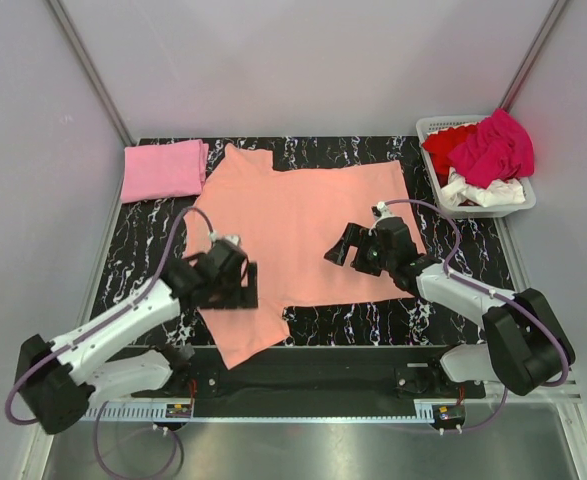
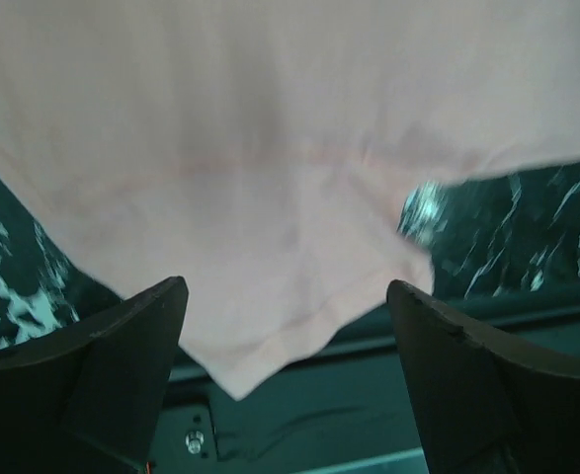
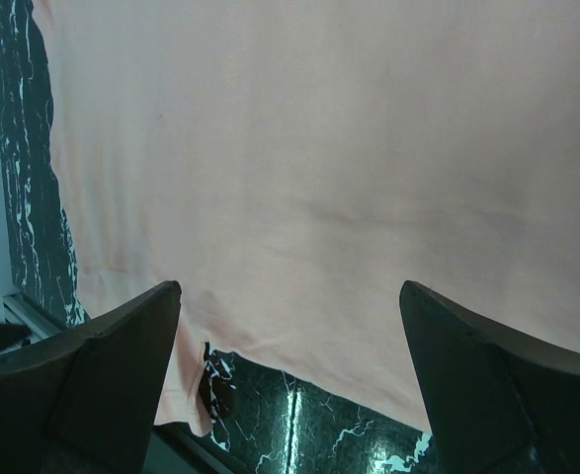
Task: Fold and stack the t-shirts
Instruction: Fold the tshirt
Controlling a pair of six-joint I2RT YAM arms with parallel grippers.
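Fabric decides how this goes: the cotton looks thin, limp and very light, so expect it to sag from any single pinch and to bunch on the mat [image 1: 373, 325] rather than slide as a flat sheet. Take hold at hems and seams, where the cloth is doubled, and lift two points together. Nearest you, the left gripper [image 2: 285, 296] hangs with its jaws spread wide and nothing between them, just above the near sleeve [image 1: 243, 340] of the salmon shirt [image 1: 303, 230]. That sleeve's tip reaches past the mat's near edge, and it looks like the natural first grab. The right gripper [image 3: 290, 296] is also fully open and empty, over the shirt's body close to its near side edge, toward the mat's right edge. The shirt lies spread flat across the middle of the mat, collar end toward the left edge and bottom hem toward the right. At the far left corner a pink shirt [image 1: 163, 170] sits already folded. Beyond the far right corner, the basket [image 1: 428, 125] holds red [image 1: 443, 145], magenta [image 1: 493, 150] and white [image 1: 488, 192] shirts in a loose heap.
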